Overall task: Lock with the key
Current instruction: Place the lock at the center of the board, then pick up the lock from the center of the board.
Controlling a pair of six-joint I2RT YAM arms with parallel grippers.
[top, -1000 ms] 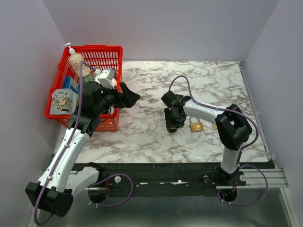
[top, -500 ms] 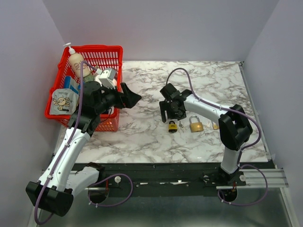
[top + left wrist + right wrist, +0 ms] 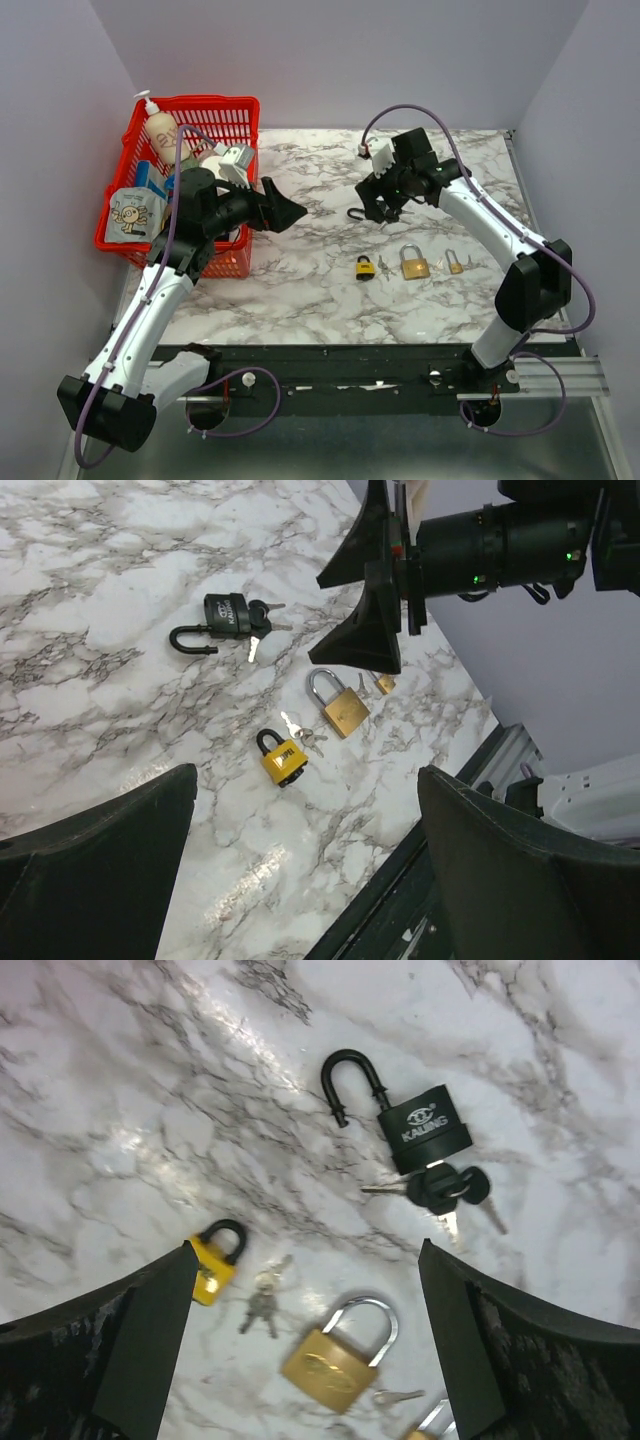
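Three padlocks lie in a row at the table's front middle: a yellow one [image 3: 366, 267] with small keys [image 3: 262, 1300] beside it, a brass one [image 3: 414, 262] and a small brass one [image 3: 454, 262]. A black padlock [image 3: 415, 1125] with its shackle swung open lies farther back, a bunch of black-headed keys [image 3: 450, 1188] at its keyhole end. It also shows in the left wrist view [image 3: 215, 622]. My right gripper [image 3: 385, 208] hovers open and empty above the black padlock. My left gripper [image 3: 288, 203] is open and empty, in the air to the left of the locks.
A red basket [image 3: 245, 110] with a pump bottle [image 3: 160, 125] and packets stands at the back left, beside my left arm. A loose key [image 3: 395, 1397] lies by the brass padlock. The table's front edge [image 3: 400, 880] is close to the row of locks.
My right gripper has lifted off the yellow padlock and swung back and to the right, to above the black padlock. The yellow padlock stays on the table. My left gripper shifted slightly right.
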